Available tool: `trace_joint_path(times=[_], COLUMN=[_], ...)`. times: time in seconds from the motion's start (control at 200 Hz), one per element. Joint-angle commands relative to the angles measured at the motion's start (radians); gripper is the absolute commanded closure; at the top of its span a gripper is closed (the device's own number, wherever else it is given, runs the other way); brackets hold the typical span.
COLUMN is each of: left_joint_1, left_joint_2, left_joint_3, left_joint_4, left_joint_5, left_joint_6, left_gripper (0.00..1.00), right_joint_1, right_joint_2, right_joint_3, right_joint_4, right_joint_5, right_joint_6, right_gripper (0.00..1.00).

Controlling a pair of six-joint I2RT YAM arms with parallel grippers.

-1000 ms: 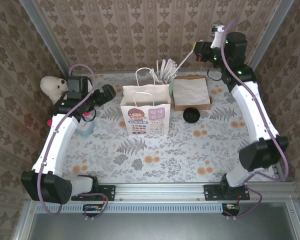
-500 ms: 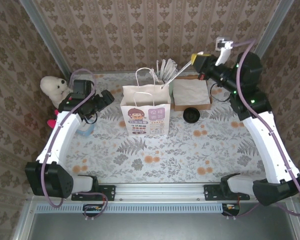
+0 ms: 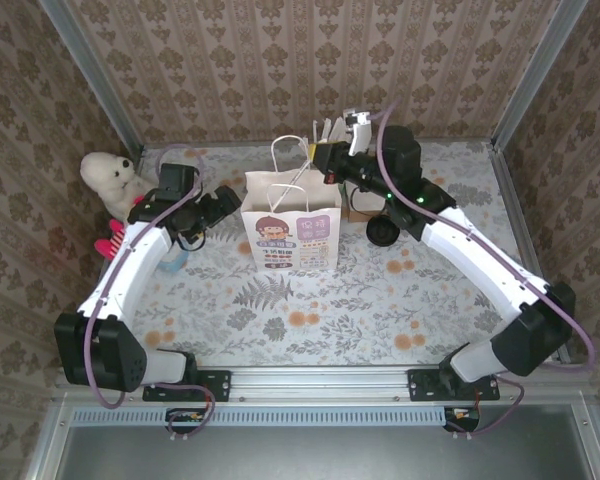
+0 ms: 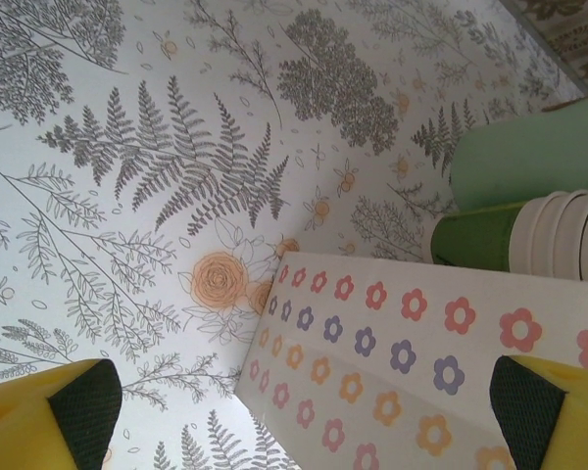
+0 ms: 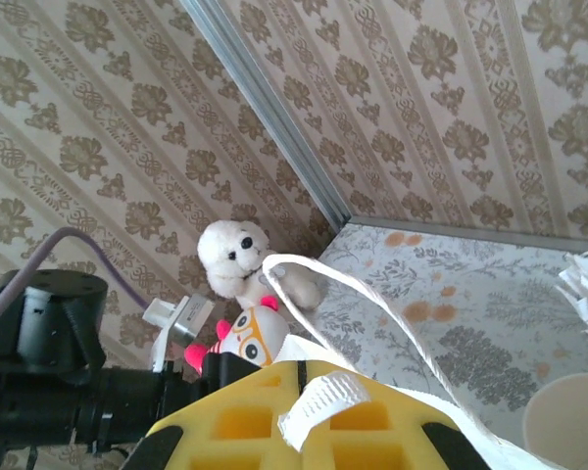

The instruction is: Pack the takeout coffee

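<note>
**Straw over the bag.** At upper centre of the overhead view, the right gripper point(image 3: 326, 160) was clamped tight on a slim white straw point(image 5: 325, 401). It hung above the mouth of the white paper bag point(image 3: 290, 228), with a cord handle point(image 5: 274, 261) looping past its yellow fingers. At centre-left of the frame, the left gripper point(image 3: 216, 205) hung just beside the bag's flowered side wall, jaws spread wide and holding nothing. A flat black disc lay on the patterned table point(image 3: 380, 310), just right of the bag. It was partly under the right forearm. The step in hand looked to be the straw going into the bag. By my reading, the right arm would next need to let the straw go.
</note>
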Motion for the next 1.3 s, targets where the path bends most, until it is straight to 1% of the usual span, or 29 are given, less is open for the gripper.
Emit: trace_joint_path(times=[0.0, 0.155, 0.24, 0.35, 0.435, 0.5, 0.565, 0.68, 0.85, 0.975, 1.125, 1.295], left_joint_1=[-0.019, -0.028, -0.032, -0.034, -0.034, -0.034, -0.034, -0.034, -0.034, -0.032, -0.029, -0.028], left_joint_2=[-0.008, -0.018, -0.027, -0.037, -0.037, -0.037, -0.037, -0.033, -0.032, -0.039, -0.049, -0.092], left_joint_3=[-0.002, -0.009, -0.024, -0.042, -0.043, -0.041, -0.037, -0.03, -0.025, -0.014, -0.004, 0.002], left_joint_4=[0.013, 0.013, 0.018, 0.026, 0.022, 0.021, 0.019, 0.013, 0.01, 0.006, 0.007, 0.037], left_joint_5=[-0.01, -0.015, -0.024, -0.034, -0.039, -0.041, -0.044, -0.049, -0.052, -0.061, -0.071, -0.087], left_joint_6=[-0.025, -0.029, -0.037, -0.048, -0.046, -0.042, -0.038, -0.03, -0.022, -0.011, 0.001, 0.055], left_gripper=[0.0, 0.0, 0.0, 0.0, 0.0, 0.0, 0.0, 0.0, 0.0, 0.0, 0.0, 0.0], right_joint_1=[0.024, 0.062, 0.071, 0.071, 0.07, 0.069, 0.065, 0.064, 0.053, 0.039, 0.036, 0.017], right_joint_2=[0.034, 0.073, 0.105, 0.148, 0.161, 0.168, 0.172, 0.158, 0.11, 0.078, 0.062, 0.015], right_joint_3=[-0.008, -0.028, -0.042, -0.031, -0.033, -0.017, -0.004, 0.006, 0.011, 0.024, 0.07, 0.093], right_joint_4=[0.104, 0.121, 0.162, 0.167, 0.167, 0.115, 0.066, -0.005, -0.046, -0.095, -0.216, -0.254], right_joint_5=[0.028, 0.037, -0.01, -0.049, -0.074, -0.091, -0.102, -0.073, -0.026, -0.005, 0.006, 0.035], right_joint_6=[0.058, -0.048, -0.065, -0.07, -0.107, -0.149, -0.182, -0.231, -0.271, -0.291, -0.354, -0.309], right_gripper=[0.96, 0.92, 0.9, 0.86, 0.79, 0.72, 0.66, 0.61, 0.56, 0.47, 0.4, 0.28])
